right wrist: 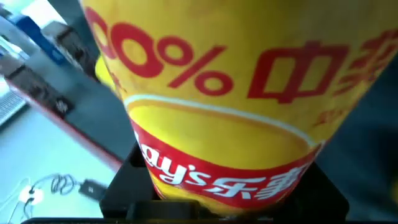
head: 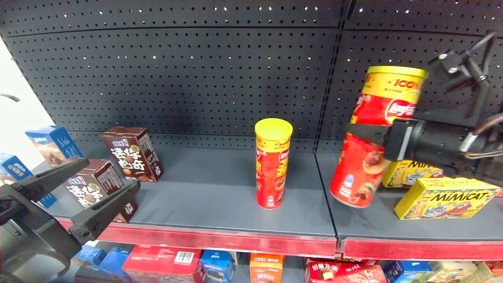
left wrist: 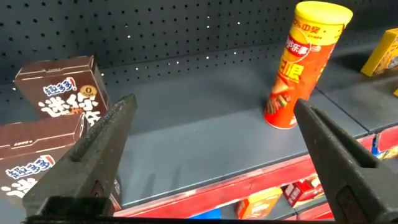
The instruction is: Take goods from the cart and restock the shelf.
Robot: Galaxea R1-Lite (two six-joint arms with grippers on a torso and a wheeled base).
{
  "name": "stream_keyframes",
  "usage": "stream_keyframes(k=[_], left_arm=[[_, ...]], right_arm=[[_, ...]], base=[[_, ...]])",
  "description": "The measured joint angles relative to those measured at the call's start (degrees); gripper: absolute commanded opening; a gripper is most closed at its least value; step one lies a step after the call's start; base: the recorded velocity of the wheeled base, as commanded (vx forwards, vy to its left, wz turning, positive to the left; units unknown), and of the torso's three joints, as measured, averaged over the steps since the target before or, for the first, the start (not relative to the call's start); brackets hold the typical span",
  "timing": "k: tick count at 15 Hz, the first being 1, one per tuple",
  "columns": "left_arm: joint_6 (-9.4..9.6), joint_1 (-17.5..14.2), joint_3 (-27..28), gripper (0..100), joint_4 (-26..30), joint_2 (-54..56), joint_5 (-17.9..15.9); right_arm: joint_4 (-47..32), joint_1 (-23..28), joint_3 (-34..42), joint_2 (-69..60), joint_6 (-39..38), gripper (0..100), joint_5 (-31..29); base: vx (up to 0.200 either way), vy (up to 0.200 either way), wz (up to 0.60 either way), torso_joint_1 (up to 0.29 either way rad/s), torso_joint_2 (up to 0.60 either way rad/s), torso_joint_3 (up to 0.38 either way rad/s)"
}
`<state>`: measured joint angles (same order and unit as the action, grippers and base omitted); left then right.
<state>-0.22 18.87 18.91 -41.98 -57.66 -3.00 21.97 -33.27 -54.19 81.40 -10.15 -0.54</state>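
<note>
right end effector (head: 373, 137) was clamped on the red-and-yellow cardboard chip canister (head: 387, 94), tilted over the grey metal shelf (head: 220, 196); it needed squaring upright, base flat, before release; left end effector (head: 112, 173) sat open.

Left pincer (head: 112, 173) matte black, long tapered fingers (head: 106, 205), screw holes; right pincer (head: 369, 131) black, cylindrical wrist, cables

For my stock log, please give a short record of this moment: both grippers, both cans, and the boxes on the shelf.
left gripper: open, empty, before the brown boxes
right gripper: shut on held can
held can: tilted, low over the right part of the shelf, beside the yellow boxes; contact unclear
standing can: upright, mid-shelf, apart from the boxes
</note>
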Motion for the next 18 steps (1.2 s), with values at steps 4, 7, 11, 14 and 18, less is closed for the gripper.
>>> stream_keyframes(k=[4, 7, 11, 14, 18], left_arm=[[0.43, -0.24, -0.26, 100, 0.06, 0.17, 0.13], [0.98, -0.24, -0.26, 100, 0.00, 0.24, 0.11], [2.97, -0.24, -0.23, 100, 0.00, 0.48, 0.05], [3.30, -0.24, -0.50, 100, 0.00, 0.59, 0.00], [3.30, -0.24, -1.55, 100, 0.05, 0.96, 0.00]], right_arm=[[6.47, 2.12, -0.69, 9.20, 3.86, 0, 4.67], [6.63, 5.46, -2.51, 13.03, 8.00, 0, 7.38], [9.86, 7.25, -5.23, 16.46, 11.85, 0, 7.95], [16.19, 7.47, -6.61, 20.09, 13.70, 0, 7.42], [23.84, 7.30, -6.47, 25.71, 16.60, 0, 4.58]], base=[[0.000, 0.000, 0.00, 0.000, 0.00, 0.000], [0.000, 0.000, 0.00, 0.000, 0.00, 0.000], [0.000, 0.000, 0.00, 0.000, 0.00, 0.000], [0.000, 0.000, 0.00, 0.000, 0.00, 0.000], [0.000, 0.000, 0.00, 0.000, 0.00, 0.000]])
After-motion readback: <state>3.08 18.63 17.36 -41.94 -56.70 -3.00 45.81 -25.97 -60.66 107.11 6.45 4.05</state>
